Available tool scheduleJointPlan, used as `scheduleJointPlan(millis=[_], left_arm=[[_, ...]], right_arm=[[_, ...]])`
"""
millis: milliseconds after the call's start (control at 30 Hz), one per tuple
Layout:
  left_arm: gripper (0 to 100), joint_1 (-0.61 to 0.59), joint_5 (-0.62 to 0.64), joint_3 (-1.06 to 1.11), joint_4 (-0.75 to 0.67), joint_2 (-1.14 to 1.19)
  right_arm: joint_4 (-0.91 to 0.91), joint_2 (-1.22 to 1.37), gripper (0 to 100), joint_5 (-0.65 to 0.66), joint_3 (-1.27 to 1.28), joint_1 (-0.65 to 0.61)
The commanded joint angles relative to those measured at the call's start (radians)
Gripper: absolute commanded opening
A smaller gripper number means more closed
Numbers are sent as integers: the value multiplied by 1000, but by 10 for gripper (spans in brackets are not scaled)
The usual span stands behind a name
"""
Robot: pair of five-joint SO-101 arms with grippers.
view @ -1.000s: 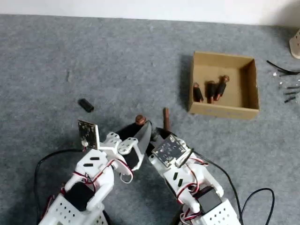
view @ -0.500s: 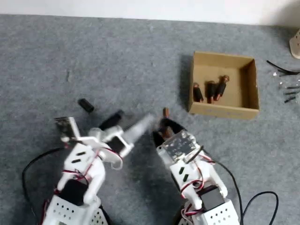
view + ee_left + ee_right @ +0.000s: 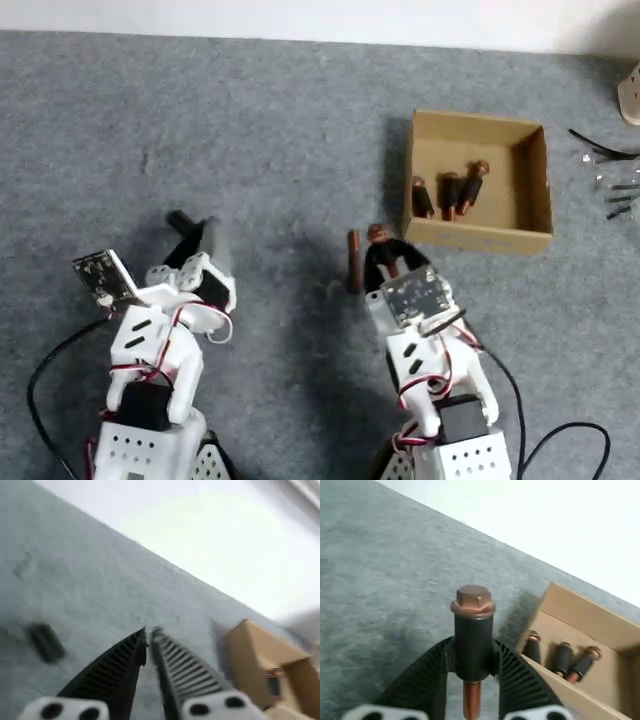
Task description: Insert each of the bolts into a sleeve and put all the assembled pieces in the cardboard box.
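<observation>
Just short of the cardboard box point(image 3: 478, 238), our right claw point(image 3: 473, 652) clamps the sleeved bolt point(image 3: 472, 630), head forward; the box lies ahead and rightward. Our left claw point(image 3: 148, 641) hangs closed, empty.

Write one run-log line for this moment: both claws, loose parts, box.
left claw: shut, empty | right claw: holds assembled piece | loose: sleeve, bolt | cardboard box: three pieces

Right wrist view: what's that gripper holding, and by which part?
The right gripper holds an assembled bolt by its black sleeve, copper head sticking out.
</observation>
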Motion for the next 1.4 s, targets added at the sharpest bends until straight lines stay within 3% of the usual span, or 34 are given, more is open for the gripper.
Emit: scheduleJointPlan(millis=[0,133,300,333,633,867,1133,1367], left_arm=[[5,-30,-153,-47,43,-5],[14,-30,-281,-79,210,-5],[56,-27,-690,-74,305,-5],[50,-25,-704,-73,305,-5],[14,-30,-674,-64,302,-5],[14,-30,-674,-62,302,-5],[17,-30,-675,-41,287,-5],[17,-25,-675,-31,267,-5]], right_arm=[[-45,-18,5,-3,79,50],[-41,-16,5,-5,101,108],[-45,-16,5,-8,117,223],[-45,-16,5,-8,117,223],[-97,113,5,0,-30,200],[-162,866,5,-38,-539,216],[-156,1506,5,-345,-1142,259],[-160,1759,5,-733,-1291,346]])
